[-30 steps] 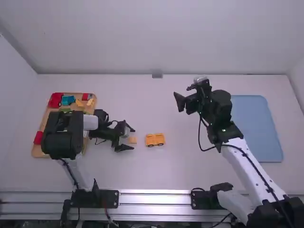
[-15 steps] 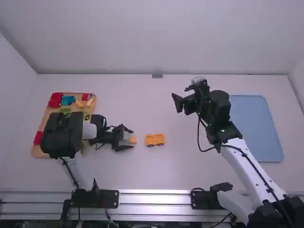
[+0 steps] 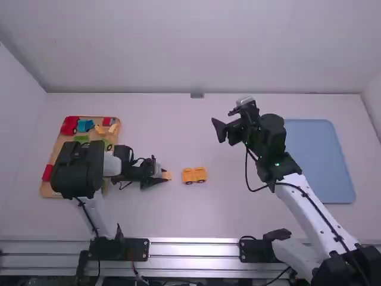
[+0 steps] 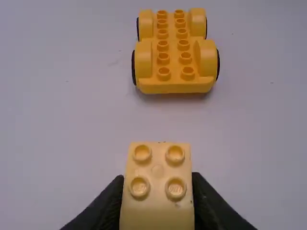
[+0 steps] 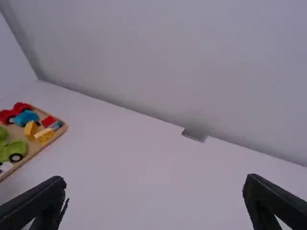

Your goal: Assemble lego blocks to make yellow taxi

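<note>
The left hand (image 4: 157, 184) has just closed, pinching the yellow block (image 4: 157, 208), likely for the wheeled base (image 4: 173, 60); the right hand (image 5: 154, 181) hangs spread.

No text, label, brand, number or sign legible. Faint raised marks, like lettering, on two studs (image 4: 175, 188) of the pale yellow building block (image 4: 157, 211), seen in the left wrist view; too small to make out. High view: block roughly at nine o'clock from the middle of the white table (image 3: 238, 208).
</note>
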`<state>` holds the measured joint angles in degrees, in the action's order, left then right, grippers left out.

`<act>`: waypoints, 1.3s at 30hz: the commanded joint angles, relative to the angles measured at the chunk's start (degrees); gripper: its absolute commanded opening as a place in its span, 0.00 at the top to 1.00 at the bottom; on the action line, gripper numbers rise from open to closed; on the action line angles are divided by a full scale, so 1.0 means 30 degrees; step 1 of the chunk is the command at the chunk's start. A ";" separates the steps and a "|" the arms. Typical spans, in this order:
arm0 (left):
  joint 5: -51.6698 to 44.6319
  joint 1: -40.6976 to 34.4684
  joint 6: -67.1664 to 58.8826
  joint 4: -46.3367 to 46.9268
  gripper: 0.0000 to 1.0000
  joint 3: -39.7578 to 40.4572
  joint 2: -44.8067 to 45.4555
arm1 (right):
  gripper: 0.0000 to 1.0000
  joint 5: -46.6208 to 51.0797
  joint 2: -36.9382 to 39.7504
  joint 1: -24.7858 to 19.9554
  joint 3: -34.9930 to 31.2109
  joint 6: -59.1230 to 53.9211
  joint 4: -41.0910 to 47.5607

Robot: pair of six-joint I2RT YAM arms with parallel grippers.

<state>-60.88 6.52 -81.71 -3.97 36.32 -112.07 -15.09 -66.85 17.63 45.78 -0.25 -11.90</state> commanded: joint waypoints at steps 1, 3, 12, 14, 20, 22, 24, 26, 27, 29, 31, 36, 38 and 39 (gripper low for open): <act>-0.0204 -0.0051 0.0313 -0.0095 0.70 -0.0109 -0.0386 | 0.01 -0.0036 -0.0080 0.0029 0.0211 0.0153 -0.0102; -0.0219 -0.0051 0.0306 -0.0219 0.73 -0.0117 -0.0459 | 0.01 -0.0102 -0.0073 -0.0015 0.0211 0.0153 0.0051; -0.0437 -0.0051 0.0444 0.1151 0.77 0.0568 0.0554 | 0.01 -0.1982 -0.0080 0.0015 0.0211 -0.3883 0.2776; -0.0481 -0.0080 0.0452 0.3060 0.82 0.1107 0.1829 | 0.01 -0.5064 -0.0109 0.0000 0.0197 -0.7322 0.4619; -0.0350 -0.1457 0.0459 0.5391 0.82 0.1647 0.4597 | 0.01 -0.8903 -0.1275 0.0000 -0.1093 -1.2859 0.5537; -0.0313 -0.2120 0.0466 0.5552 0.81 0.1625 0.5421 | 0.01 -1.0163 -0.2441 0.0000 -0.1843 -1.4506 0.4809; -0.0182 -0.2725 0.0459 0.5683 0.81 0.1632 0.6069 | 0.01 -1.0877 -0.3723 0.0007 -0.2339 -1.5905 0.4233; 0.0189 -0.3359 0.0838 0.5646 0.80 0.1625 0.6725 | 0.01 -1.1599 -0.5486 -0.0029 -0.2688 -1.7784 0.3519; 0.0459 -0.3665 0.1654 0.5282 0.80 0.1625 0.6951 | 0.01 -1.2160 -0.6382 -0.0189 -0.2681 -1.9008 0.3534; 0.0758 -0.4058 0.3118 0.4503 0.80 0.1625 0.7016 | 0.01 -1.2968 -0.7373 -0.0481 -0.2674 -2.0822 0.3621; 0.1231 -0.4728 0.4925 0.3468 0.81 0.1625 0.7002 | 0.01 -1.4163 -0.8837 -0.0998 -0.2667 -2.2469 0.3337; 0.1698 -0.5945 0.5464 0.2834 0.82 0.1625 0.7002 | 0.01 -1.5992 -1.1591 -0.1763 -0.2149 -2.2542 0.1712; 0.1610 -0.6448 0.5501 0.2805 0.82 0.1625 0.6965 | 0.01 -1.6028 -1.3005 -0.1698 -0.2055 -2.2578 0.0335; 0.1690 -0.6594 0.5763 0.2798 0.82 0.1625 0.6965 | 0.01 -1.6050 -1.3551 -0.1559 -0.2040 -2.2571 -0.0291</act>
<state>-55.55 -12.53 -66.70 4.38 41.12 -92.03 -59.79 -105.10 12.25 38.44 -66.26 -12.16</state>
